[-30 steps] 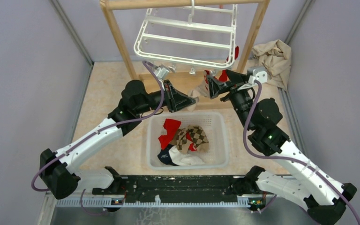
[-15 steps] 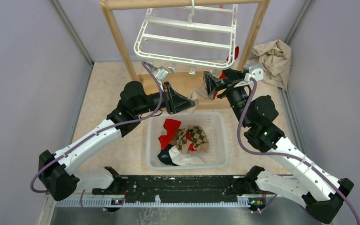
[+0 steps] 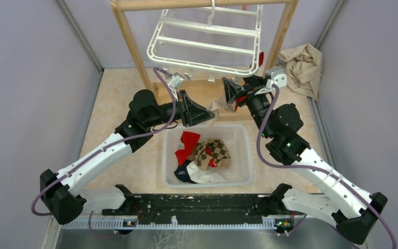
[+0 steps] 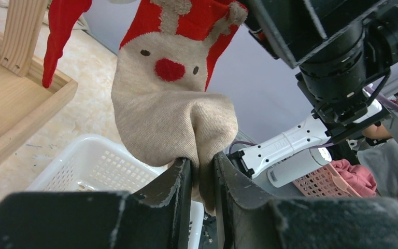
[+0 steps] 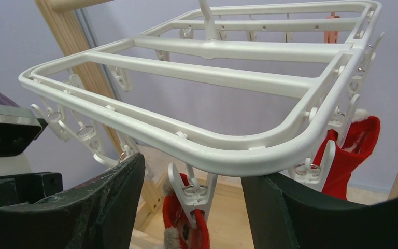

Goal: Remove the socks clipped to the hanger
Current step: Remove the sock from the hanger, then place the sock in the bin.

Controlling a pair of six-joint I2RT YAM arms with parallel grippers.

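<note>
Fabric of a sock [image 4: 171,109] is pinched by the left gripper [image 4: 201,166]. The right gripper [image 5: 192,174] is spread below the hanger [image 5: 228,78].

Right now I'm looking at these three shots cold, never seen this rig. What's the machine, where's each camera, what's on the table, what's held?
It's two robot arms, a left arm and a right arm, bolted at the near edge of a table. The wide picture looks down from above and behind them. The other two come from a camera on each wrist.

A white clip hanger hangs from a wooden frame. Below it sits a white basket holding several socks, and a beige cloth lies at the back right.

The left tool pinches the toe of a reindeer sock that hangs from a clip. The right tool is open up by that clip, holding nothing. A red sock is also clipped on.
</note>
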